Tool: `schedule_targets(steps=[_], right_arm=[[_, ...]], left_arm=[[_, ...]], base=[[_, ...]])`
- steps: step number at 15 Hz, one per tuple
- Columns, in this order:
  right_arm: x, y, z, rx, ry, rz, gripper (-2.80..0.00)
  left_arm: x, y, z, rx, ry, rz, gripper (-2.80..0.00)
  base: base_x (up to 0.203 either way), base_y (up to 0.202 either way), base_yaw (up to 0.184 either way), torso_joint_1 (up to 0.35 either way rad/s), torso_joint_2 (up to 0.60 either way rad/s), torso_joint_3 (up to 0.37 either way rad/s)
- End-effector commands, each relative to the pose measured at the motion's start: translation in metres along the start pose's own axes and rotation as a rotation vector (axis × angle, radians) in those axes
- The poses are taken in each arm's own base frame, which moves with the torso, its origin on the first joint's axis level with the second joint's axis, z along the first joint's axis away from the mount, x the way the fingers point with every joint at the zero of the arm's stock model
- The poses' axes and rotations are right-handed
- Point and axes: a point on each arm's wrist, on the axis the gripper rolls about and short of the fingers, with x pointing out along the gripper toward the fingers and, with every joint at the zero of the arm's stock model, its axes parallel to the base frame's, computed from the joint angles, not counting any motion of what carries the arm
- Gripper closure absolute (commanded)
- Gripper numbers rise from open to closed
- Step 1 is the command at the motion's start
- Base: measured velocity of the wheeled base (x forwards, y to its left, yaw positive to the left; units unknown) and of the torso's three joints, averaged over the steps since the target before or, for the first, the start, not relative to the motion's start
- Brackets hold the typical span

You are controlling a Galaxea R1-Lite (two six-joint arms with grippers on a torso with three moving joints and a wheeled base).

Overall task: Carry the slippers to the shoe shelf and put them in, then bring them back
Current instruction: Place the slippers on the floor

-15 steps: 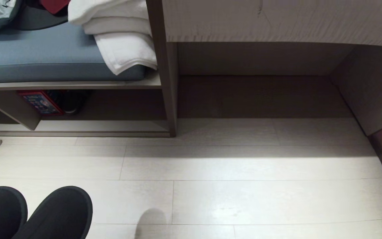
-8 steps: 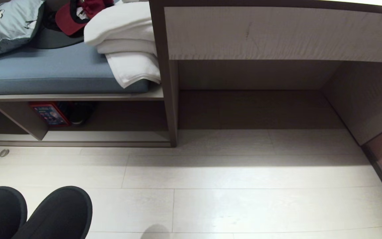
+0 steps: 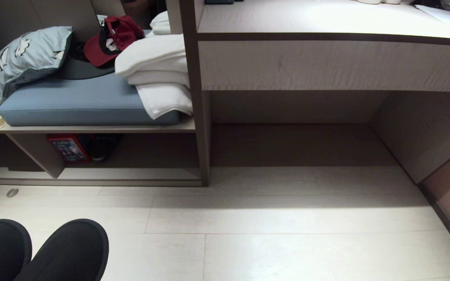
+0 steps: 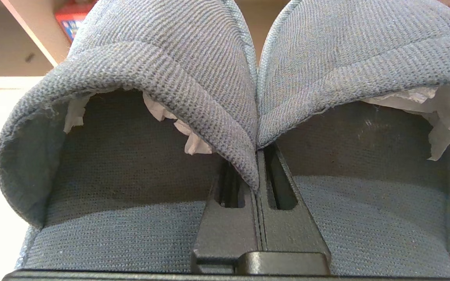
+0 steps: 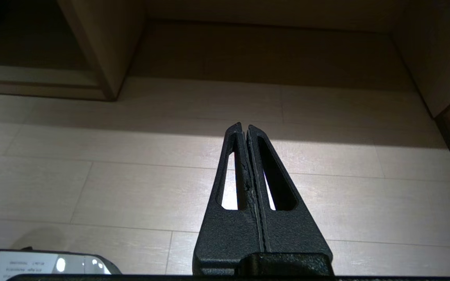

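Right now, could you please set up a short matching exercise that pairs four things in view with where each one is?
Things:
1. slippers
2. folded white towels
3. red cap
4. red box

Places:
A. inside the shoe shelf, under the bench board
B. at the end of the blue cushion next to the desk's side panel
C. clamped in the left gripper, above the floor
D. at the back of the bench, between the patterned pillow and the towels

Pairs: 1-C, 2-B, 3-D, 4-A
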Motion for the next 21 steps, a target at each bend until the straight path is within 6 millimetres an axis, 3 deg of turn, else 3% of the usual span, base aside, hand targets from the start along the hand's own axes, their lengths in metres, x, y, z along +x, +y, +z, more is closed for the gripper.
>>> schedule_targets(steps=[1, 14, 21], right_arm=[[-0.0001, 0.0, 0.0, 0.0, -0.001, 0.0, 0.0], [-0.0001, 0.0, 0.0, 0.0, -0.001, 0.002, 0.0], [-0.0001, 0.0, 0.0, 0.0, -0.001, 0.0, 0.0]], left_arm=[[0.0001, 0.0, -0.0004, 0.0, 0.002, 0.0, 0.0], [0.0002, 0.0, -0.0004, 0.005, 0.002, 0.0, 0.0], [0.0001, 0.0, -0.0002, 0.002, 0.002, 0.0, 0.0]], base=[[0.0, 0.0, 0.0, 0.002, 0.0, 0.195], [0.0, 0.0, 0.0, 0.001, 0.0, 0.202], [0.0, 0.0, 0.0, 0.002, 0.0, 0.036]])
